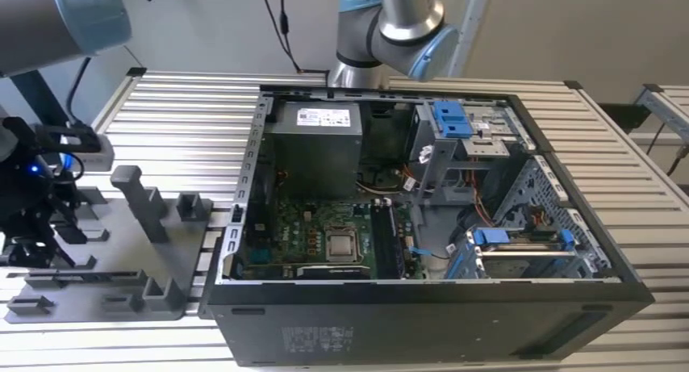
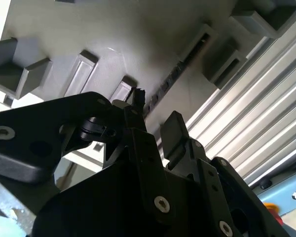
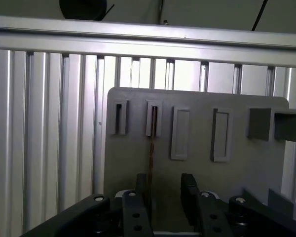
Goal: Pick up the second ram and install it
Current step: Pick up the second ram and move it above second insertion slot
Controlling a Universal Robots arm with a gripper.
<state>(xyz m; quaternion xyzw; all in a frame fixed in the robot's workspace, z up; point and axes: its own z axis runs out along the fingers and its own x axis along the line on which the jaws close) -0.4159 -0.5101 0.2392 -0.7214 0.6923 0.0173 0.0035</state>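
Observation:
The second ram stands on edge in a slot of the grey holder tray, seen edge-on as a thin dark-brown line. In the second wrist view the ram shows as a dark strip with small chips across the tray. My gripper hangs just above the tray, open, and the ram runs in between the two black fingers, close to one of them. In the exterior view my gripper is at the far left over the tray.
An open black computer case fills the middle of the exterior view, with the green motherboard and its silver processor inside. Upright posts rise from the tray. The ribbed metal table lies all around.

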